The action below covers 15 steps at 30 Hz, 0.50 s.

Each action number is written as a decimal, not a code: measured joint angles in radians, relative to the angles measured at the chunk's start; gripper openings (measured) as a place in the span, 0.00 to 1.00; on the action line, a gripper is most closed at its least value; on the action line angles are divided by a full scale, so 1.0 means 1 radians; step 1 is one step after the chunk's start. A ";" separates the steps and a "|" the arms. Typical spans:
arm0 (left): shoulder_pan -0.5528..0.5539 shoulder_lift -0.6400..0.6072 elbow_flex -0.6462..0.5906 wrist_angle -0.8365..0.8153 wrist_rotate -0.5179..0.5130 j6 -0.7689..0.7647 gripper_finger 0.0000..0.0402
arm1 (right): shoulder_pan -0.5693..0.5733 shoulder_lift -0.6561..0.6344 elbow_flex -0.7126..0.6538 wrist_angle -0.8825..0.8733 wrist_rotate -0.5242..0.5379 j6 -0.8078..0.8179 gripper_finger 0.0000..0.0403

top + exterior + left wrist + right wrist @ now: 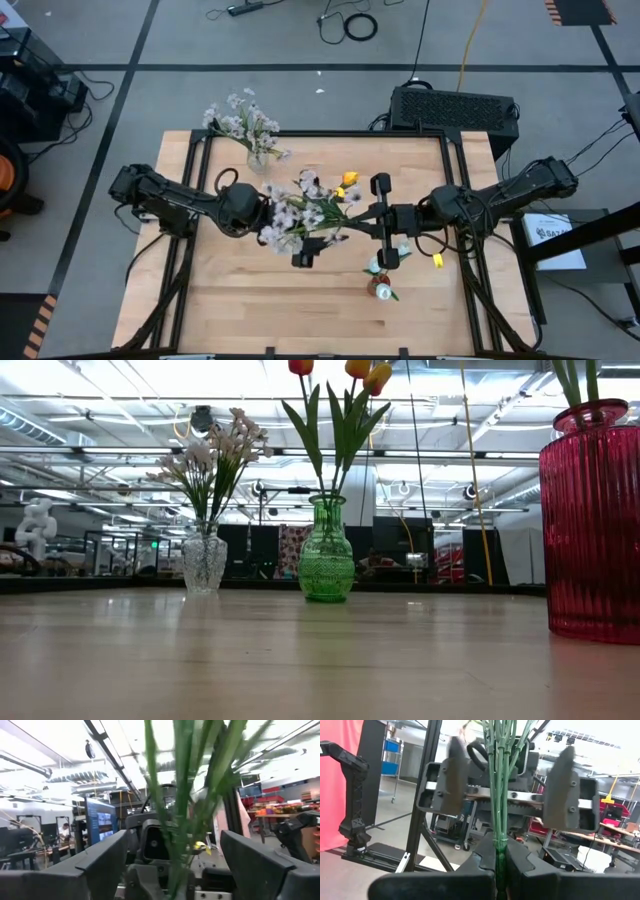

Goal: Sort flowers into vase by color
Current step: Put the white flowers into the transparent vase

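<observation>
A bunch of flowers, with pale blossom sprays and white heads, hangs above the middle of the table between my two arms. My right gripper is shut on its green stems. My left gripper faces it from the table's left and is open. Its fingers stand wide on either side of the stems without touching them. A clear vase at the far edge holds pale blossoms. A green vase holds orange tulips. My right gripper pinches the bundled green stems between its two fingers, near their cut ends. The fingers come nearly level from the table's right and lie along the stems. The bunch is lifted clear of the table, its heads toward the left arm.
A red ribbed vase with green stems in it stands close to the low camera. That vase stands on the table just in front of my right gripper. A black case sits beyond the far edge.
</observation>
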 joint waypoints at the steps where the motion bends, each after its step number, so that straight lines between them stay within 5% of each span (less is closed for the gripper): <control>1: 0.004 0.000 0.000 0.001 0.000 0.000 0.79 | 0.000 0.000 0.000 -0.001 0.000 0.000 0.00; 15: 0.015 0.007 0.001 0.001 0.027 0.025 0.58 | -0.009 0.000 0.000 -0.001 0.000 0.002 0.00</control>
